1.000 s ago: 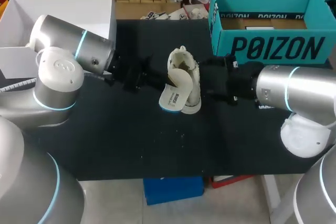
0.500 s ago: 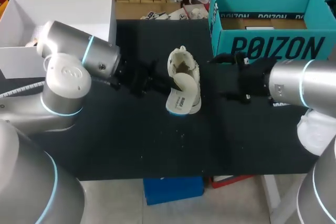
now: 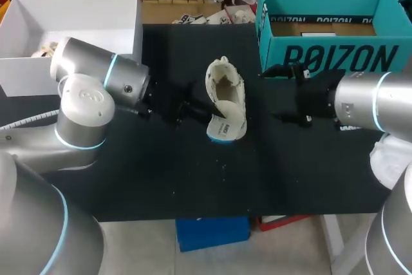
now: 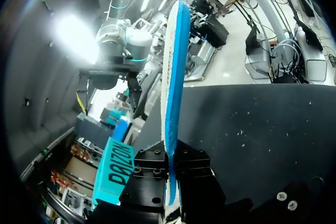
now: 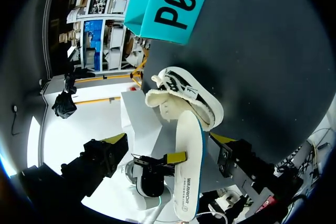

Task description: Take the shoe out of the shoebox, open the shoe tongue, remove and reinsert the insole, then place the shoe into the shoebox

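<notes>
Gripping the insole [image 4: 171, 72] with my left gripper [image 4: 171, 179]: in the left wrist view both fingers press it from opposite sides, and it stands edge-on between them, one face blue, one white.

Head view: my left arm enters from the left of the frame. The left gripper [image 3: 201, 114] sits just left of the shoe [image 3: 226, 88], at the insole's [image 3: 222, 125] edge. The shoe stands on its sole at frame centre, outside the shoebox [image 3: 322, 56], opening upward. One end of the insole lies at the shoe's opening; the other, blue-rimmed, points toward the lower frame.

My right gripper [image 3: 283, 94] is spread wide and holds nothing. It is right of the shoe and apart from it, just below the shoebox's front wall. In the right wrist view the right gripper [image 5: 168, 140] has its yellow tips far apart, with shoe [image 5: 184, 95] and insole [image 5: 187, 174] ahead, touching neither.

Room: the shoebox stands at upper right, against the back edge of the table [image 3: 161, 178]. A strip of black table separates shoe and right gripper. A broad stretch of it runs from the shoe down to the front edge.
</notes>
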